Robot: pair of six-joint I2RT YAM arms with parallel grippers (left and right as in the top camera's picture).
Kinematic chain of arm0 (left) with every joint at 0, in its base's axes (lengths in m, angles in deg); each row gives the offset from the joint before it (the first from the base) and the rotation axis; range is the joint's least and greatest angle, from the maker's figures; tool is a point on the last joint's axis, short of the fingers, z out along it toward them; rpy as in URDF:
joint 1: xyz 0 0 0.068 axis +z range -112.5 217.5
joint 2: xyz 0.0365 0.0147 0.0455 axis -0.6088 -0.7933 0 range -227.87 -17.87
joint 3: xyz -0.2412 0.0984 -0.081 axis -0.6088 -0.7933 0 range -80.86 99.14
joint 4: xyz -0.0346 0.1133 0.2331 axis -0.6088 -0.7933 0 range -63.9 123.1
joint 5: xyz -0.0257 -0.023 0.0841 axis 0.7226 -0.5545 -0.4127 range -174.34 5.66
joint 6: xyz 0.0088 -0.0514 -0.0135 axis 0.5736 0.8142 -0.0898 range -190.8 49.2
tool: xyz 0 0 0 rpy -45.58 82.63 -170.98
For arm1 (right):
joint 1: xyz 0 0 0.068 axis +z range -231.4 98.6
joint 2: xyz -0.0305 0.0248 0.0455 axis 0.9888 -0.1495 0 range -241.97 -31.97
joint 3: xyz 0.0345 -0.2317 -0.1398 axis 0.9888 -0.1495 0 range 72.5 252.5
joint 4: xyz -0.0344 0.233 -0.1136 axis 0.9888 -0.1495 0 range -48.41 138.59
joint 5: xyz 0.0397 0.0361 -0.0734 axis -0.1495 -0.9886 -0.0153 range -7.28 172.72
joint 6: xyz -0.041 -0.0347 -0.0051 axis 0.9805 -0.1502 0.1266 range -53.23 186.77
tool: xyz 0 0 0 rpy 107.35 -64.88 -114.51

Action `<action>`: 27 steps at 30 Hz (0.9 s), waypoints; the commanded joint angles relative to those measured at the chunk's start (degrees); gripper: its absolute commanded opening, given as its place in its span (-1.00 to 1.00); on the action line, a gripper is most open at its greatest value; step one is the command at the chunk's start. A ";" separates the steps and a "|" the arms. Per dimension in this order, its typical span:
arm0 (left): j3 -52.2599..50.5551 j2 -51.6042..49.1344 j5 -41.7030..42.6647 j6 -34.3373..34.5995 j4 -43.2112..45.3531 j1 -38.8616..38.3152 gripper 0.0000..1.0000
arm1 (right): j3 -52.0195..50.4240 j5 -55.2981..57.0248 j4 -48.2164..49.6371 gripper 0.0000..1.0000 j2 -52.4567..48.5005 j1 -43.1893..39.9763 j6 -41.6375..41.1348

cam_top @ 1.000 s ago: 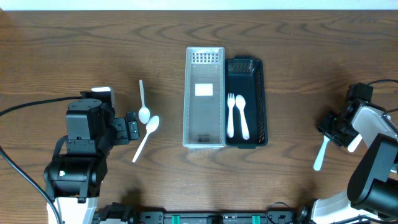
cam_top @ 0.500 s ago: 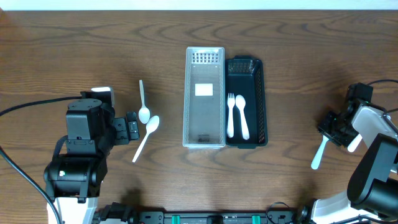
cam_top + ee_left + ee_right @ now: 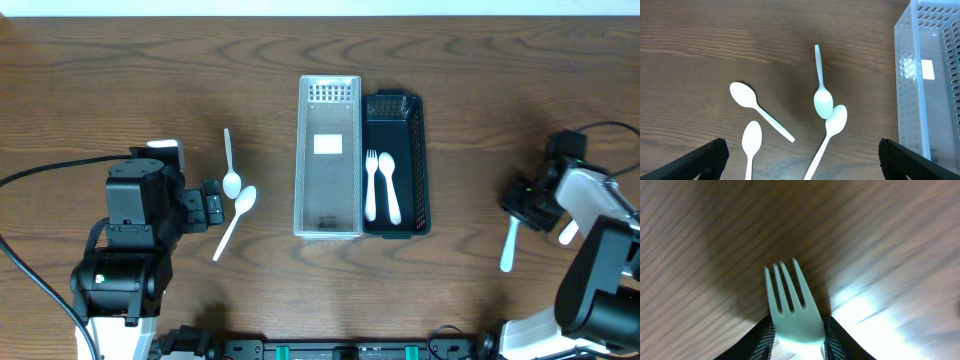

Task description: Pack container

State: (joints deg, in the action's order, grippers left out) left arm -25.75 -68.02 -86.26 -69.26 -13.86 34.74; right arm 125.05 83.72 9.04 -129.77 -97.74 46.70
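My right gripper (image 3: 530,203) is shut on a white plastic fork (image 3: 790,307) at the far right of the table; its handle (image 3: 509,248) hangs toward the front. A clear bin (image 3: 329,156) and a black basket (image 3: 420,160) stand side by side at the centre; the basket holds a white fork (image 3: 371,184) and a white spoon (image 3: 390,184). Four white spoons (image 3: 238,200) lie left of the bin. My left gripper (image 3: 799,162) is open above several white spoons (image 3: 823,97), its fingers (image 3: 705,157) wide apart.
The clear bin's wall (image 3: 927,75) fills the right edge of the left wrist view. A black cable (image 3: 40,175) runs to the left arm across the wooden table.
My right gripper has shifted left toward the basket, carrying the fork. The left arm has not moved.
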 commanded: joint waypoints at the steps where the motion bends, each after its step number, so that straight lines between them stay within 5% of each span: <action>1: 0.98 0.00 -0.26 0.50 -0.15 0.17 0.96 | 3.67 -2.36 -1.84 -0.30 5.86 5.14 2.40; 12: 0.98 0.00 -0.26 0.50 -0.15 0.17 0.96 | 17.92 -0.79 -9.33 -0.26 16.09 21.92 2.10; 22: 0.98 0.00 -0.26 0.50 -0.15 0.17 0.96 | 17.81 8.13 -15.74 -0.20 10.82 17.00 5.53; 27: 0.98 0.00 -0.26 0.50 -0.17 0.17 0.96 | 17.81 8.00 -17.07 0.16 5.90 14.27 10.95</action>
State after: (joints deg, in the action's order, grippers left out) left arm -25.75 -68.02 -86.26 -69.26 -13.86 34.74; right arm 142.93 89.79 -7.70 -121.40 -82.24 53.43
